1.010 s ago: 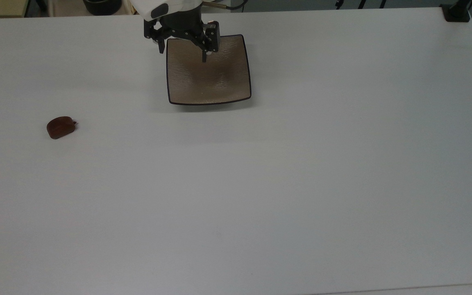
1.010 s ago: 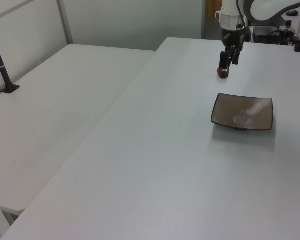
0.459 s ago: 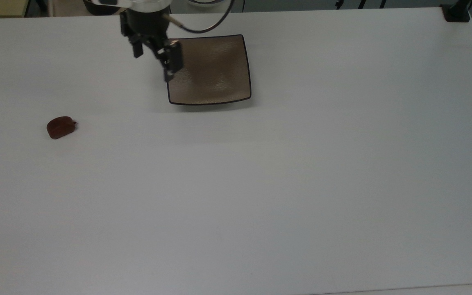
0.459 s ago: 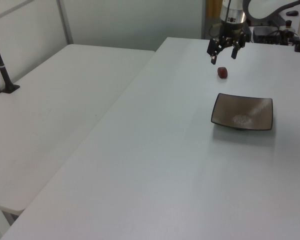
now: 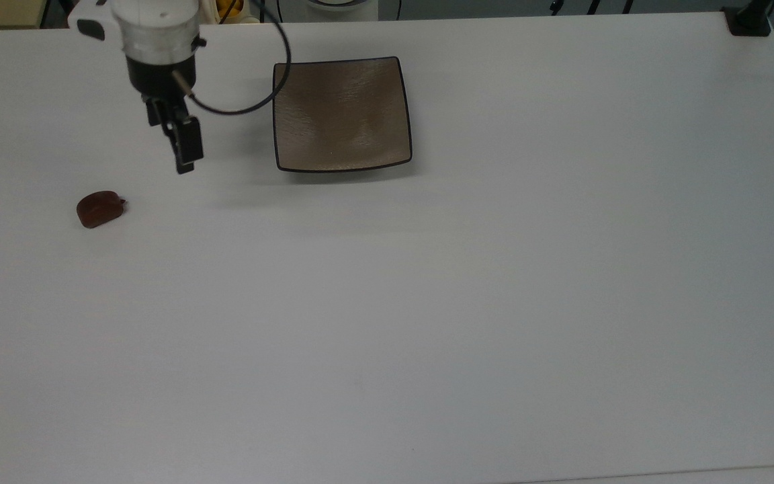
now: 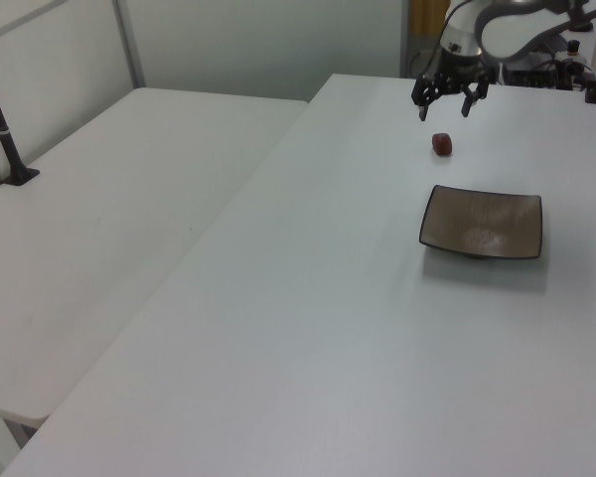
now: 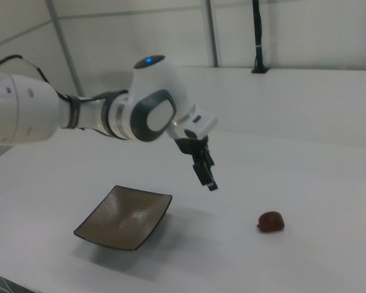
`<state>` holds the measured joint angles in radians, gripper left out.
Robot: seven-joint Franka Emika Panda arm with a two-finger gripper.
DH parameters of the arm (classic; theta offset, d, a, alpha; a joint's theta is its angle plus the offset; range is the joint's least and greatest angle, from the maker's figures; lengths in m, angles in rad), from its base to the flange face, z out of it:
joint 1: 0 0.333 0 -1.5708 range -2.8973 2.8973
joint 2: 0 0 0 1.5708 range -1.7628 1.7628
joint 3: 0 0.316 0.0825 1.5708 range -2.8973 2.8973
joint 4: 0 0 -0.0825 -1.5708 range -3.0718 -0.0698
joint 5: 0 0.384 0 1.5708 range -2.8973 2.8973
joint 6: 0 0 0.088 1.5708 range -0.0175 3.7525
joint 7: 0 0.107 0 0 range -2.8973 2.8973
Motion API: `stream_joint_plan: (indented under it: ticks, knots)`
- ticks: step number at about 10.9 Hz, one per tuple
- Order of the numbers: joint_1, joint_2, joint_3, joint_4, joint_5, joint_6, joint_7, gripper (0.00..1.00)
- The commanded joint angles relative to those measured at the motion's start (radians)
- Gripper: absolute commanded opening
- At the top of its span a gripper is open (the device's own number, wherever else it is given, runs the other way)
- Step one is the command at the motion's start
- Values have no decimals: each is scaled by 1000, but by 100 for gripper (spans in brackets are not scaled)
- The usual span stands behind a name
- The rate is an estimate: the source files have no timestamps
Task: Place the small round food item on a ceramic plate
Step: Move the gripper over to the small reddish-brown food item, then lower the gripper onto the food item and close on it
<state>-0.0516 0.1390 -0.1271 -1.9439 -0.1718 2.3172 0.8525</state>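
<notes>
The gripper (image 5: 182, 158) has swung off the ceramic plate (image 5: 342, 114) toward the small round food item (image 5: 99, 209), fingers spread, holding nothing.

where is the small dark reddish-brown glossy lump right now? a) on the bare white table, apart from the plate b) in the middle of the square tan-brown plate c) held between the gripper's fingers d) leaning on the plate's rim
a: the small dark reddish-brown glossy lump lies alone on the white table, well to the top view's left of the square tan-brown plate, with the open gripper above the table and not touching it.
</notes>
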Motion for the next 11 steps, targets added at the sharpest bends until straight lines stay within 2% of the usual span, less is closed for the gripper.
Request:
stream_joint_plan:
  ticks: [1, 7, 10, 11]
  knots:
    - [-56, 117, -8, 72, -29, 50, 48, 100]
    - [-145, 350, -8, 262, -28, 54, 48, 100]
    - [-157, 389, -6, 273, -26, 111, 48, 99]
    - [-157, 393, -6, 273, -34, 113, 45, 96]
